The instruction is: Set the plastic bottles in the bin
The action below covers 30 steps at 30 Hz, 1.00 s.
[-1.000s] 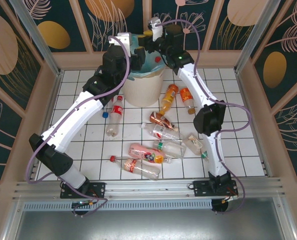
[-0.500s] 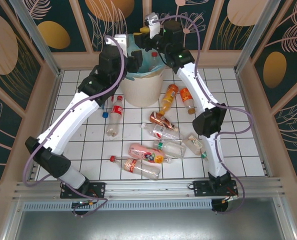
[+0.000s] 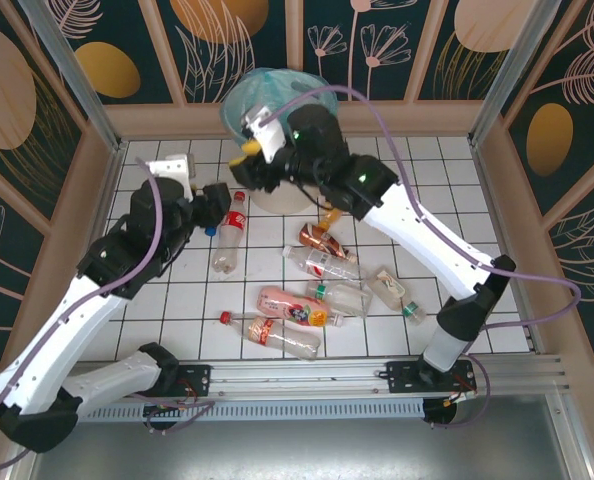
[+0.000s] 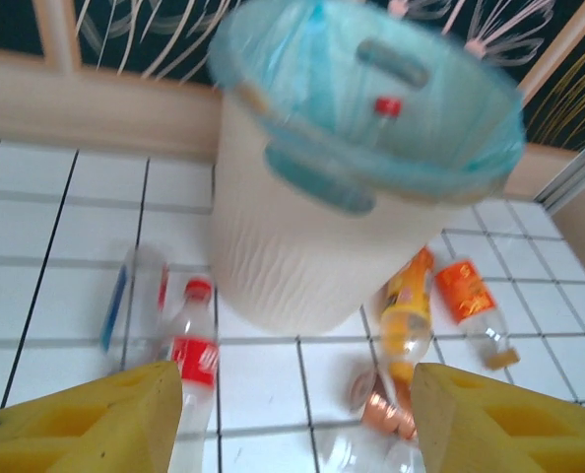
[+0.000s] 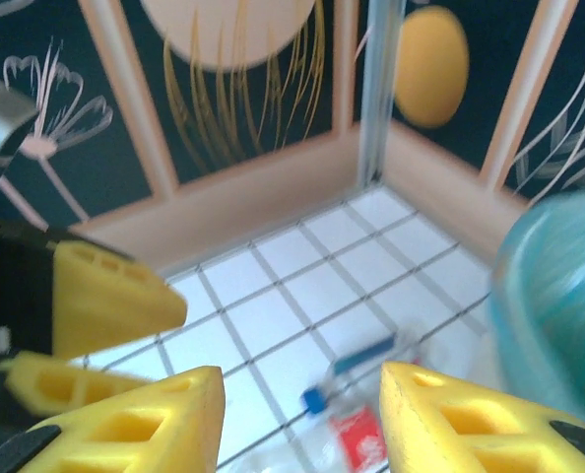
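The bin (image 3: 277, 88) is an off-white bucket lined with a teal bag, standing at the back of the tiled floor. In the left wrist view one bottle with a red cap (image 4: 383, 106) lies inside the bin (image 4: 302, 246). Several plastic bottles lie on the tiles in front of it, among them a red-labelled one (image 3: 229, 232) and orange ones (image 3: 329, 212). My left gripper (image 3: 217, 198) hangs open and empty left of the bin, above the red-labelled bottle (image 4: 192, 345). My right gripper (image 3: 245, 162) is open and empty in front of the bin's left side.
A cluster of clear bottles (image 3: 312, 290) covers the middle tiles. A blue-capped bottle (image 5: 361, 370) lies beside the red-labelled one. Low wooden walls and metal posts (image 3: 72, 75) ring the floor. The bin's teal rim (image 5: 558, 296) is at the right in the right wrist view.
Both grippers have drawn back from above the bin. The left arm came down toward the near left. The right gripper swung left, in front of the bin.
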Available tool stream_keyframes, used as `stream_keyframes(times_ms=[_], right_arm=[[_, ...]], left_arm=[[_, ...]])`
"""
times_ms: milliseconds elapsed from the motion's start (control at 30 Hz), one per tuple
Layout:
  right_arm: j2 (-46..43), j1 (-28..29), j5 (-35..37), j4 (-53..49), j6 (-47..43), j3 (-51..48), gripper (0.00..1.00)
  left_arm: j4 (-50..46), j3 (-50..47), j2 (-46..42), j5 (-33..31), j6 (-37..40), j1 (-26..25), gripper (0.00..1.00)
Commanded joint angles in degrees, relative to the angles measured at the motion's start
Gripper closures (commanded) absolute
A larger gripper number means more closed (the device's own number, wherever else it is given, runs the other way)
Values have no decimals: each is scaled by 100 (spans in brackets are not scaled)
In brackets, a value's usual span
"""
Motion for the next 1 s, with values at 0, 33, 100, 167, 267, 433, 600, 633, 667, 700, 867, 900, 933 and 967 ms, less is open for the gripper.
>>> stream_keyframes(times_ms=[0, 33, 100, 167, 267, 433, 600, 633, 667, 700, 867, 900, 933, 967], right_arm=[[-144, 293, 468, -426, 580, -562, 54], [-182, 375, 468, -458, 719, -708, 55], [-270, 549, 394, -487, 922, -1137, 55], [-318, 725, 341, -500, 1006, -1545, 56], [-376, 1011, 289, -501, 1046, -2101, 57], [-317, 1447, 173, -495, 1037, -2628, 55], [73, 1816, 155, -715, 951, -2537, 53], [159, 1864, 184, -760, 923, -2497, 52], [259, 1920, 204, -792, 885, -2465, 51], [345, 1971, 213, -815, 854, -2433, 50], [895, 2187, 211, -890, 678, -2172, 48], [1006, 2215, 217, -931, 652, -2102, 48], [1107, 2232, 231, -961, 618, -2035, 48], [1214, 2251, 248, -985, 589, -1977, 48]], left_arm=[[-915, -511, -264, 158, -573, 28, 36], [-1071, -652, -334, 233, -652, 27, 36], [-1365, -948, -497, 393, -832, 30, 36], [-1626, -1161, -660, 498, -998, 28, 35], [-1869, -1412, -945, 547, -1220, 28, 34], [-2125, -1996, -1208, 874, -1428, 28, 33], [-2424, -2303, -1393, 1009, -1641, 29, 33], [-2502, -2306, -1467, 951, -1686, 26, 33], [-2590, -2306, -1580, 862, -1739, 30, 33], [-2672, -2298, -1698, 777, -1798, 27, 32], [-2940, -2381, -2225, 502, -2120, 30, 32], [-3002, -2402, -2290, 479, -2158, 30, 32], [-3060, -2425, -2334, 446, -2195, 31, 32], [-3131, -2433, -2387, 401, -2241, 26, 32]])
